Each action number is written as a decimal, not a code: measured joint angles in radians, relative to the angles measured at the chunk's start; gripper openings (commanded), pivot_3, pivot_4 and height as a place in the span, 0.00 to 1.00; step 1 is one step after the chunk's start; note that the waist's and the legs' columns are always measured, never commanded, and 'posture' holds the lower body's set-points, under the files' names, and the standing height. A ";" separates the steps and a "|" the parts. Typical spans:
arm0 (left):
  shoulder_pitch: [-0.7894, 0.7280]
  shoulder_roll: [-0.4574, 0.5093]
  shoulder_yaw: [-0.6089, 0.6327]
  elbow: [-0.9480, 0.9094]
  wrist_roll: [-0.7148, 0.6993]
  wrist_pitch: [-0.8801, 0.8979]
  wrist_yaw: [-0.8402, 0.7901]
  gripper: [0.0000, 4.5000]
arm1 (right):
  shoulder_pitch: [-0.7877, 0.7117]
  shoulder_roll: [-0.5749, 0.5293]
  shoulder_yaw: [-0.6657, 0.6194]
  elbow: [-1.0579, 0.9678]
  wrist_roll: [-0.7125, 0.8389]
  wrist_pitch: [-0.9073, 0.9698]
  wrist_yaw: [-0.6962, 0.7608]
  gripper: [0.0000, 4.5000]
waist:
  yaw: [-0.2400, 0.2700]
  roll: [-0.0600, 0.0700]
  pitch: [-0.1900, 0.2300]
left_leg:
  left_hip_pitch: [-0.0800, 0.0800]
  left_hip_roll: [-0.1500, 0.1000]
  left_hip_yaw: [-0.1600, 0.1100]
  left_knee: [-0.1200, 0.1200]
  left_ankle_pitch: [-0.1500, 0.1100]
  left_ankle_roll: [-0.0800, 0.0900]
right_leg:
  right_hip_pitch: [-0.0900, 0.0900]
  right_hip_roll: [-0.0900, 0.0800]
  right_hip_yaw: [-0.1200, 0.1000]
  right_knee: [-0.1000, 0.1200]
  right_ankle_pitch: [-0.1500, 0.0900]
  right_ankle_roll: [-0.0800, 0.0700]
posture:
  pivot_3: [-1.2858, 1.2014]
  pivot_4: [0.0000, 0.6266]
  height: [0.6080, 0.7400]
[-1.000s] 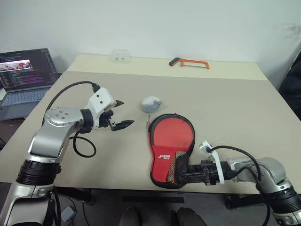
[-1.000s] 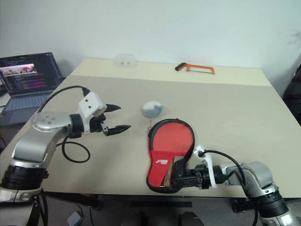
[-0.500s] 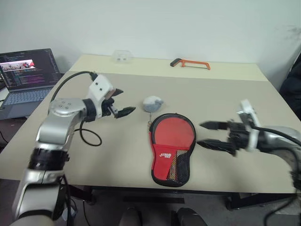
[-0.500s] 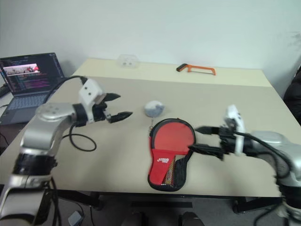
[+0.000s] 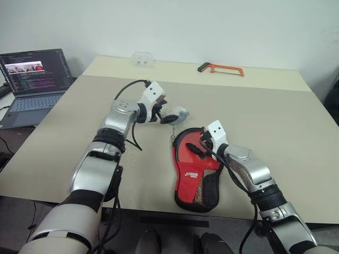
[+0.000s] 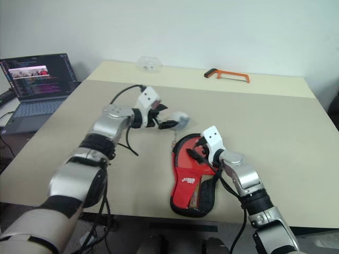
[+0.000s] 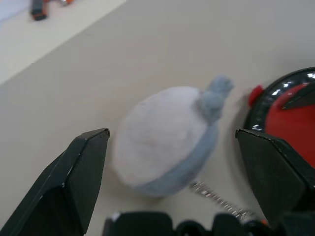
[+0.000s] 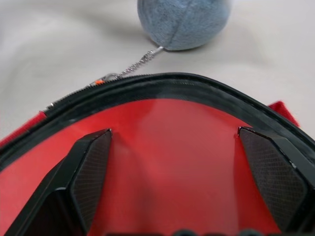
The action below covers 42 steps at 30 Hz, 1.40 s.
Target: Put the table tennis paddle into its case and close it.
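The case (image 5: 194,179) lies flat near the table's front edge, red side up, with black trim, a white logo and a mesh pocket at its narrow end. My right gripper (image 5: 198,144) hovers open just over its round end; in the right wrist view both fingers (image 8: 91,162) stand wide apart above the red face and black zip rim (image 8: 162,82). My left gripper (image 5: 166,113) is open beside the small grey-white plush ball, which sits between and just ahead of its fingers (image 7: 81,167). A cord joins the ball to the case. The table tennis paddle is out of view.
An orange-framed hacksaw (image 5: 221,69) and a small clear plastic box (image 5: 142,59) lie at the table's far edge. An open laptop (image 5: 33,76) stands on a side surface to the left. The table's right end (image 5: 286,121) is bare.
My left gripper reached right and forward to the plush ball. My right gripper left the case's narrow end, swung out to the right, then came in over its round end. The camera view shifted too.
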 measured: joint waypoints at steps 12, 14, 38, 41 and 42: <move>-0.045 -0.092 -0.035 0.131 0.170 -0.047 0.201 1.00 | 0.049 0.015 -0.001 -0.084 -0.037 0.056 -0.018 0.99 | -0.001 0.000 0.000 | 0.004 0.000 -0.001 0.002 0.001 0.000 | 0.000 0.001 0.001 0.011 0.000 0.000 | 0.52 0.24 1.00; -0.049 -0.107 -0.035 0.134 0.186 -0.046 0.236 1.00 | 0.062 0.020 0.000 -0.105 -0.037 0.068 -0.017 0.99 | -0.001 0.000 0.000 | 0.004 0.000 0.000 0.002 0.001 0.000 | 0.000 0.001 0.001 0.011 0.000 0.000 | 0.52 0.24 1.00; -0.043 -0.191 0.008 0.171 0.280 0.041 0.546 0.49 | 0.148 0.029 0.029 -0.290 -0.062 0.199 -0.030 1.00 | -0.001 -0.001 -0.001 | 0.005 -0.001 -0.001 0.002 0.001 0.000 | 0.002 0.001 0.000 0.011 0.000 0.000 | 0.52 0.24 1.00; -0.038 -0.202 0.012 0.173 0.281 0.038 0.585 0.29 | 0.152 0.028 0.030 -0.305 -0.062 0.219 -0.036 1.00 | 0.000 -0.001 -0.002 | 0.006 -0.001 -0.001 0.002 0.001 0.000 | 0.002 0.001 0.000 0.011 0.000 0.000 | 0.52 0.24 1.00; -0.038 -0.207 0.012 0.174 0.281 0.038 0.594 0.21 | 0.152 0.027 0.031 -0.309 -0.063 0.227 -0.036 1.00 | 0.000 -0.001 -0.002 | 0.006 -0.001 -0.001 0.002 0.001 0.000 | 0.002 0.001 0.000 0.011 0.000 0.000 | 0.52 0.24 1.00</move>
